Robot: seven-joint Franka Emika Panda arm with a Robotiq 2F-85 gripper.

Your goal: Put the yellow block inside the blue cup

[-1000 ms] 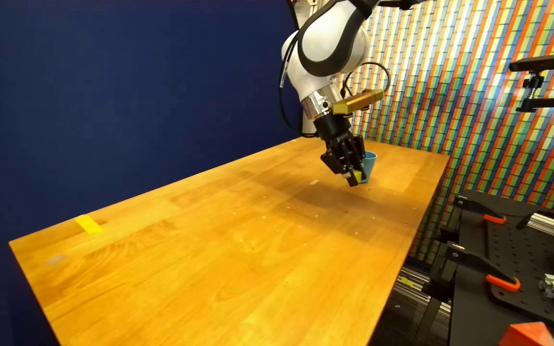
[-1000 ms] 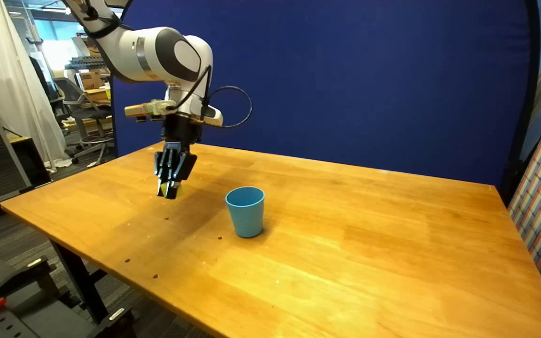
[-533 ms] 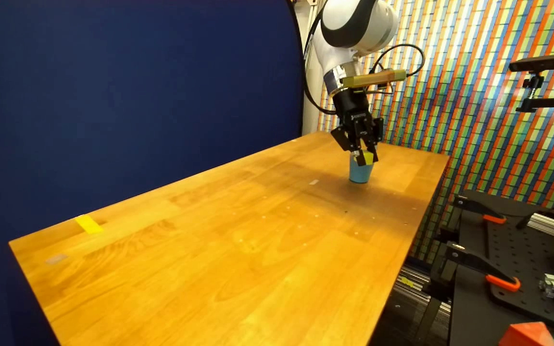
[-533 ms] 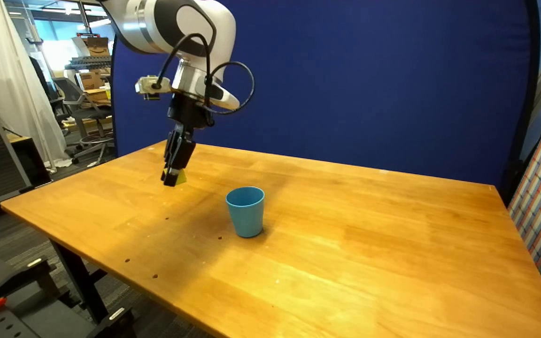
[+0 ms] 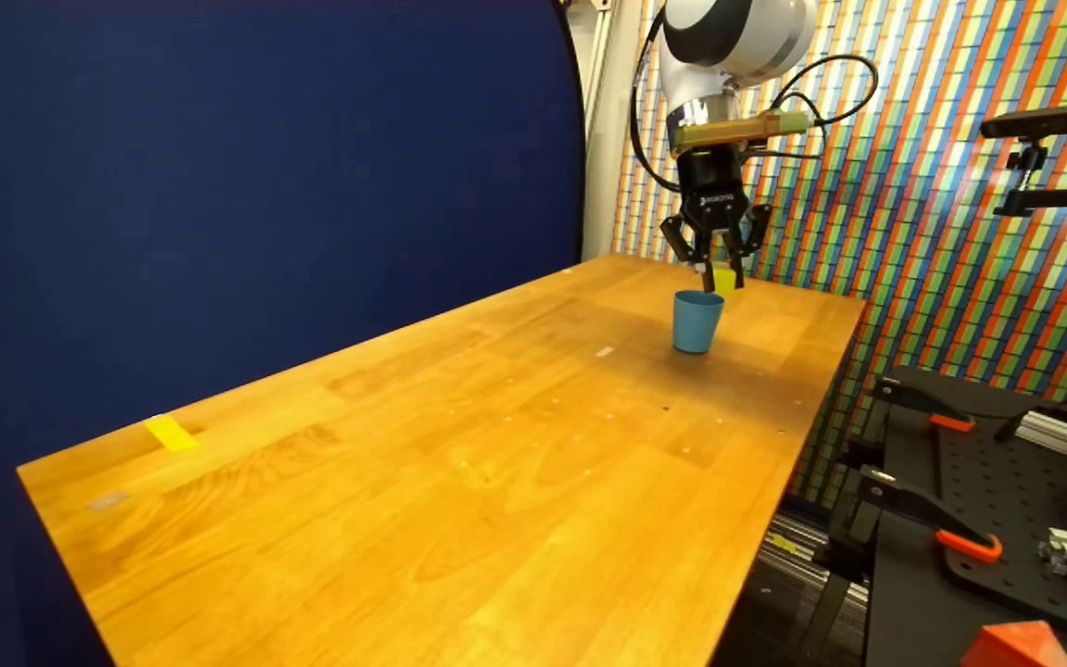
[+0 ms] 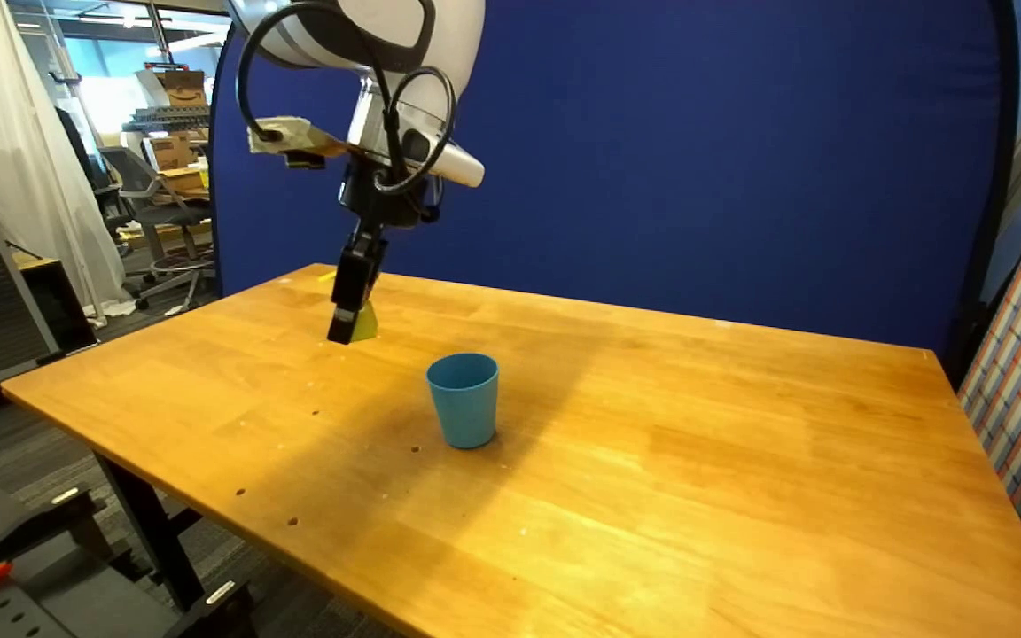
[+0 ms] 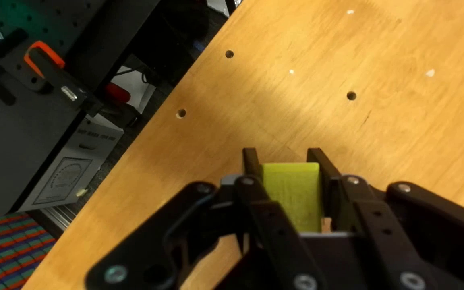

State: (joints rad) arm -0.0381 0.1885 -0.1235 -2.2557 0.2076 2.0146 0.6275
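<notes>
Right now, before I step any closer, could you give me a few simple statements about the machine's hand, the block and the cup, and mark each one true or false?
1. The hand grips the yellow block. True.
2. The blue cup stands upright on the wooden table. True.
3. The yellow block is already inside the blue cup. False: the hand holds it outside the blue cup.
4. A yellow strip lies on the wooden table. True.
5. The hand rests on the wooden table. False: it is raised above it.
</notes>
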